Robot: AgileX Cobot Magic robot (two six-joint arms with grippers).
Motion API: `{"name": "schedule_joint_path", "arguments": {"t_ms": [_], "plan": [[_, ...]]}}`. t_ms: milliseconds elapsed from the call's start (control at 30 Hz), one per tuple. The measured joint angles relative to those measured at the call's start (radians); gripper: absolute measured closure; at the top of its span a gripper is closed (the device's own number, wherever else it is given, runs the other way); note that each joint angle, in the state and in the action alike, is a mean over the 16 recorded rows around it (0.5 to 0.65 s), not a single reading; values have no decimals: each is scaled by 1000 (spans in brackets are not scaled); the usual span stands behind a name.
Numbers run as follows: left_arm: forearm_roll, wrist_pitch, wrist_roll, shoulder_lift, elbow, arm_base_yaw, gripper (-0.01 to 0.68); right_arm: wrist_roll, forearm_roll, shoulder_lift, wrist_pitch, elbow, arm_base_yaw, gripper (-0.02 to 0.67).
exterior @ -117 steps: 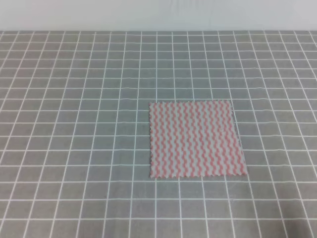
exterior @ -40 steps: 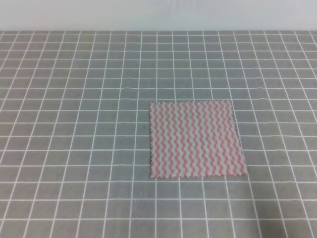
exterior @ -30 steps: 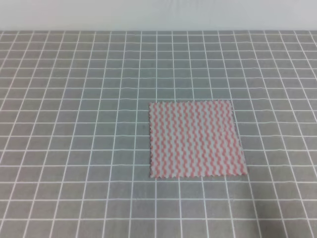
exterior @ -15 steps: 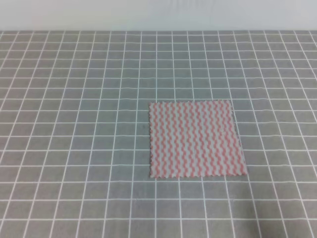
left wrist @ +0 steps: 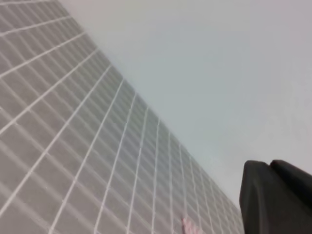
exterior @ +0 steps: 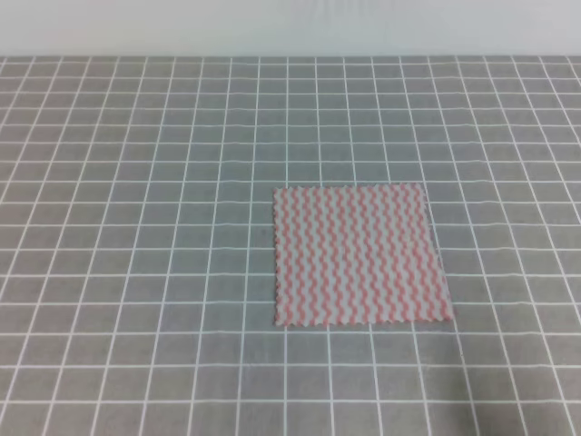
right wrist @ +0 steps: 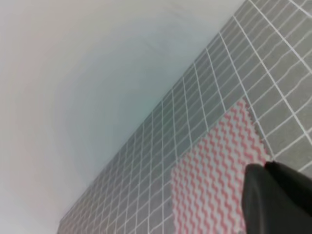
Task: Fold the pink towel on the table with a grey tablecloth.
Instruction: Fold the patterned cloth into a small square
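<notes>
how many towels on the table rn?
1. The pink towel lies flat and unfolded on the grey gridded table, right of centre in the high view. Nothing in view could hide another.

Only a dark part of each gripper is seen: left gripper [left wrist: 275, 197], right gripper [right wrist: 278, 197]; jaw state is hidden.

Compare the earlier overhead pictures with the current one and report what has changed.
Nothing has visibly changed. The pink towel lies flat and unfolded in the same spot on the table with a grey tablecloth, and no arm has entered the overhead view. Only a dark part of each gripper shows at the edge of its own wrist view, too little to tell whether it is open or shut.
</notes>
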Motion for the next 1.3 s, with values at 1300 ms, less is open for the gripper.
{"name": "schedule_joint_path", "arguments": {"t_ms": [1300], "plan": [[60, 629, 757, 1391, -976, -362, 674, -30, -796, 1228, 440, -917, 164, 666]]}}
